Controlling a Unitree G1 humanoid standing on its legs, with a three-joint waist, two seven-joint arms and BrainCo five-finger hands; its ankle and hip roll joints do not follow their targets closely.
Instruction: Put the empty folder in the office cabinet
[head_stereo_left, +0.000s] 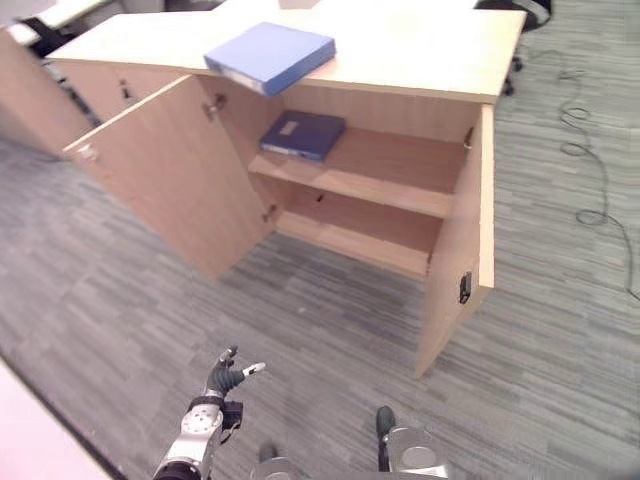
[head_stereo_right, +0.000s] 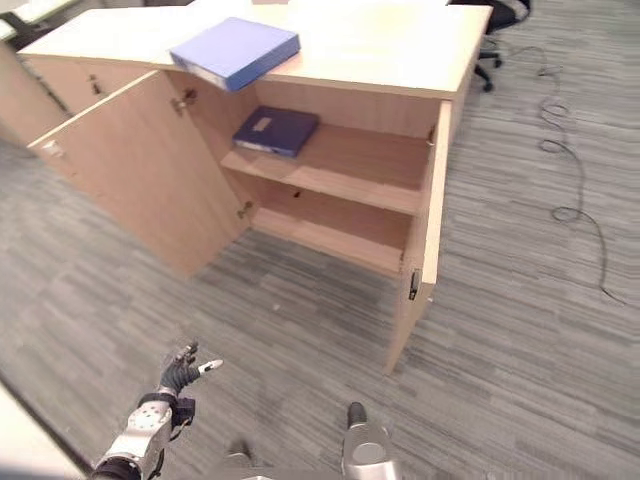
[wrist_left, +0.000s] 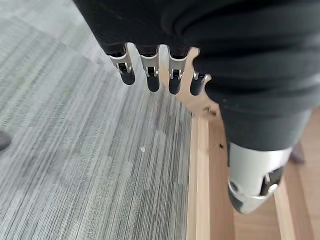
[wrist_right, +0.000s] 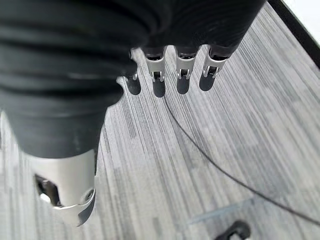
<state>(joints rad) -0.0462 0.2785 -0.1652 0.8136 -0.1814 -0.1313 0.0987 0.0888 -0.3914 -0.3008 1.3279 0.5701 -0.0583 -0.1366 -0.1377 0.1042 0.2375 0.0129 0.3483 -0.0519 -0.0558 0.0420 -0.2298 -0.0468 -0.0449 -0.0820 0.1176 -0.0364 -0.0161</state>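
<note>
Folder (head_stereo_left: 303, 133), dark blue, lay flat on the upper shelf (head_stereo_left: 390, 170) of the open office cabinet (head_stereo_left: 400, 60), toward the shelf's left end. A lighter blue binder (head_stereo_left: 270, 56) rested on the cabinet top, its corner jutting past the front edge. Both doors (head_stereo_left: 170, 170) stood swung wide. The left hand (head_stereo_left: 228, 374) hung low over the grey carpet (head_stereo_left: 330, 330), well short of the cabinet, fingers (wrist_left: 150, 75) relaxed and holding nothing. The right hand (wrist_right: 165, 75) hung over the carpet too, fingers straight, empty
</note>
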